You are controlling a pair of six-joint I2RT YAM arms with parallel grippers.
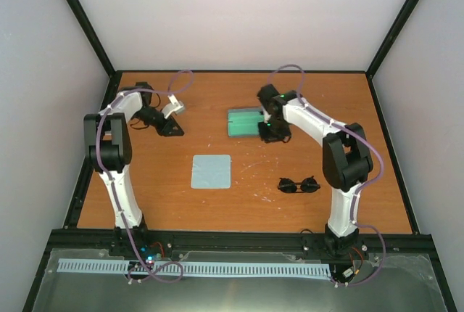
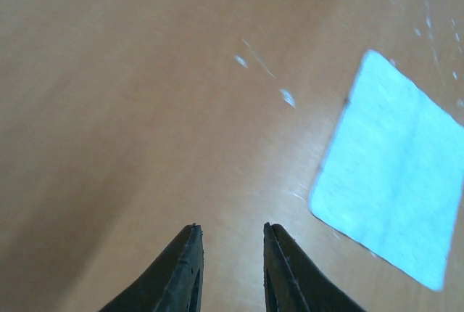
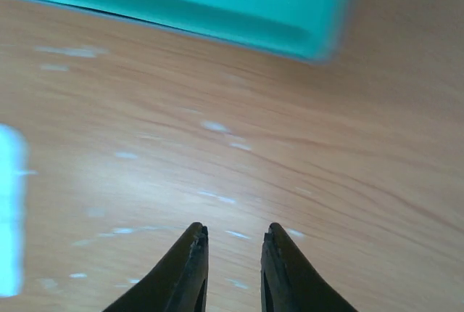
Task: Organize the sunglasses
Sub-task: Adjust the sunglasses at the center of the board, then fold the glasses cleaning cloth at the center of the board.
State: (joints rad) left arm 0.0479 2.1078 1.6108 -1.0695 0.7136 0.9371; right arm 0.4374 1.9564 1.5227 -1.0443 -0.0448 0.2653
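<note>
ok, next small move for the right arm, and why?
Probably move the right gripper left toward the cloth: its jaws are empty, the case lies open beside it, and the sunglasses sit on the table, outside the case.

A robotics lab cell is showing: white panels (image 1: 239, 14) are enclosing the wooden table (image 1: 217, 101) on three sides, black frame rails (image 1: 239, 238) are edging the table, and the left arm (image 1: 116, 163) and right arm (image 1: 342, 170) are standing bolted at its near edge.
</note>
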